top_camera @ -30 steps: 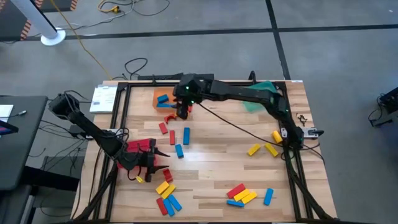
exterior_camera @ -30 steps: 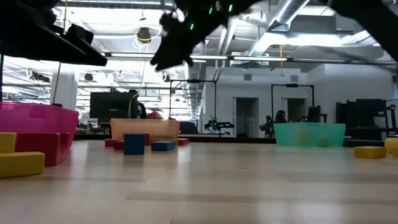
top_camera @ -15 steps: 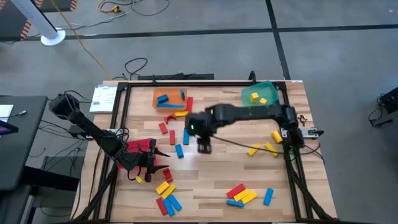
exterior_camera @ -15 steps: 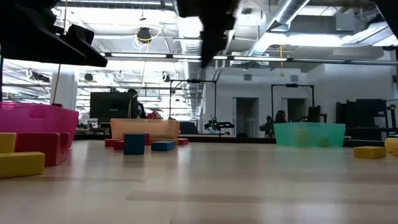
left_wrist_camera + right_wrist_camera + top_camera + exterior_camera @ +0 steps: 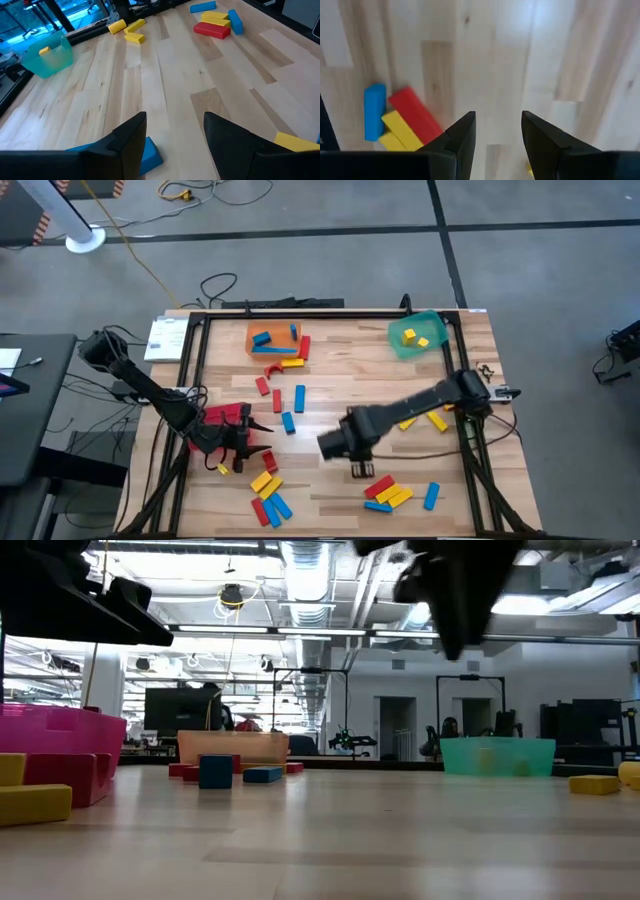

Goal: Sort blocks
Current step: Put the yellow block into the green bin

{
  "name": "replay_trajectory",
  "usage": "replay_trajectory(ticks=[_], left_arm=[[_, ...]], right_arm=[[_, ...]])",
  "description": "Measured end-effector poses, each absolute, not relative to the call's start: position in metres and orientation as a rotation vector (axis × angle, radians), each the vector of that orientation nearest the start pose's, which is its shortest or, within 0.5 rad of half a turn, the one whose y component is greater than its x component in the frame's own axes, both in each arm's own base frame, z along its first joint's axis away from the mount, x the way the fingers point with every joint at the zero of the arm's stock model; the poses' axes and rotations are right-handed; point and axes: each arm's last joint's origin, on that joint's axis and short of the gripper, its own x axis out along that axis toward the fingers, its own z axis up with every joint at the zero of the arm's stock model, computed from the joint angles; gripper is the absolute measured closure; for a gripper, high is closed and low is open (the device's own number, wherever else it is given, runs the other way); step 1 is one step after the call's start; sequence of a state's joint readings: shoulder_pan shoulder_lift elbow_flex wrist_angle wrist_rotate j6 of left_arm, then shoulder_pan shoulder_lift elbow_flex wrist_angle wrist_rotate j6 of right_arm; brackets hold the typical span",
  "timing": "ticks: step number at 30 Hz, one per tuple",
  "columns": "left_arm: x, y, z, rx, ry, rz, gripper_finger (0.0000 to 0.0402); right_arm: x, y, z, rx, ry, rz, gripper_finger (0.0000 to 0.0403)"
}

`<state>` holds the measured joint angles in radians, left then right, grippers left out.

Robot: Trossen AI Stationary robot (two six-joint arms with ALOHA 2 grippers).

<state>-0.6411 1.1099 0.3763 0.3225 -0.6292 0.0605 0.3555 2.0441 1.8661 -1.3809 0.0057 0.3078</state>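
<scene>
Red, blue and yellow blocks lie flat in loose groups on the wooden table: a near-left group [image 5: 268, 498], a middle group [image 5: 288, 410], a near-right group [image 5: 388, 492] and yellow ones [image 5: 420, 420] on the right. My right gripper [image 5: 359, 469] hangs open and empty above bare wood just left of the near-right group; its wrist view shows that group's red block [image 5: 415, 117], a blue block [image 5: 374, 118] and a yellow block [image 5: 400, 131]. My left gripper [image 5: 262, 432] waits open and empty beside the red bin [image 5: 225, 417], a blue block [image 5: 150, 155] under its fingers.
The orange bin [image 5: 272, 340] at the far edge holds blue blocks. The green bin [image 5: 415, 335] at the far right holds yellow blocks. A black frame [image 5: 200, 370] borders the table. Bare wood [image 5: 330, 380] lies between the groups of blocks.
My right gripper has swung from the orange bin at the far edge across the middle of the table toward the near edge and somewhat right, ending beside the near-right group of blocks. The left arm and the blocks have kept still.
</scene>
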Motion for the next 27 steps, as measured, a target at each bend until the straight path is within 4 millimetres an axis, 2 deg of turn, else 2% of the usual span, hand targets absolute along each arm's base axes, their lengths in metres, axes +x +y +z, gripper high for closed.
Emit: replay_trajectory(ticks=[13,23,27], left_arm=[[0.177,-0.111,0.185,0.330,0.322,-0.027,0.0207],[0.178,-0.111,0.186,0.316,0.315,-0.024,0.0207],[0.178,-0.111,0.186,0.316,0.312,-0.024,0.0207]], right_arm=[[0.321,0.221,0.219,-0.087,1.591,0.074,0.0230],[0.292,0.242,0.191,-0.059,1.641,-0.009,0.0230],[0.275,0.257,0.187,-0.022,1.680,-0.029,0.0230]])
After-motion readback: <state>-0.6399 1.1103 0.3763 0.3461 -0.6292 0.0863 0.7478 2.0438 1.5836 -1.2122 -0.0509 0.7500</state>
